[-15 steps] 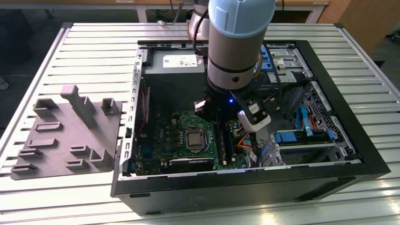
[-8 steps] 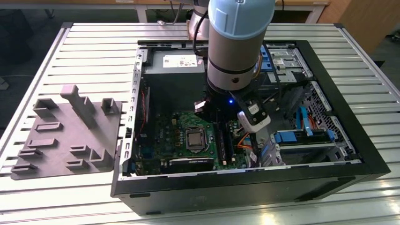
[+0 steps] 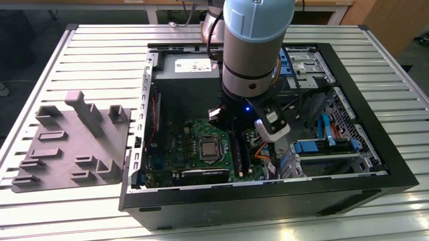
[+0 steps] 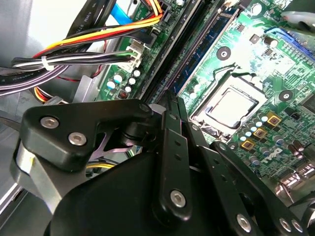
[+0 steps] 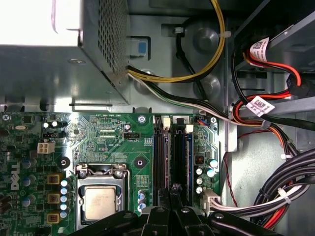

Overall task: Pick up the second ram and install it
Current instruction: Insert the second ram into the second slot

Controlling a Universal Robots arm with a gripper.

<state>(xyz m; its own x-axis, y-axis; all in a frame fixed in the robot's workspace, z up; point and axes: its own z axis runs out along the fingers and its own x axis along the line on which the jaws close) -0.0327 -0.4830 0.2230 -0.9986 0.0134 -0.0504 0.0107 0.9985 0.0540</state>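
The arm is reaching down into the open computer case, and its claw hangs right over the row of long memory slots that run beside the processor socket on the green motherboard. In both wrist views the claw's black fingers are drawn together into a narrow wedge whose tip sits at the slots. Whether they are pinching the edge of the second ram or simply pressing on it, I cannot tell, because the tip covers that very spot. One slot next to the socket looks filled with a dark stick, so the task seems to be in its seating stage or close to finished, though I cannot make out whether this stick is the second ram or whether its end latches have snapped home. On the counter, right beside the case, a grey holder tray stands with nothing in its pockets, which fits the sticks having been taken already. The arm's thick body hides much of the case interior in the exterior view.
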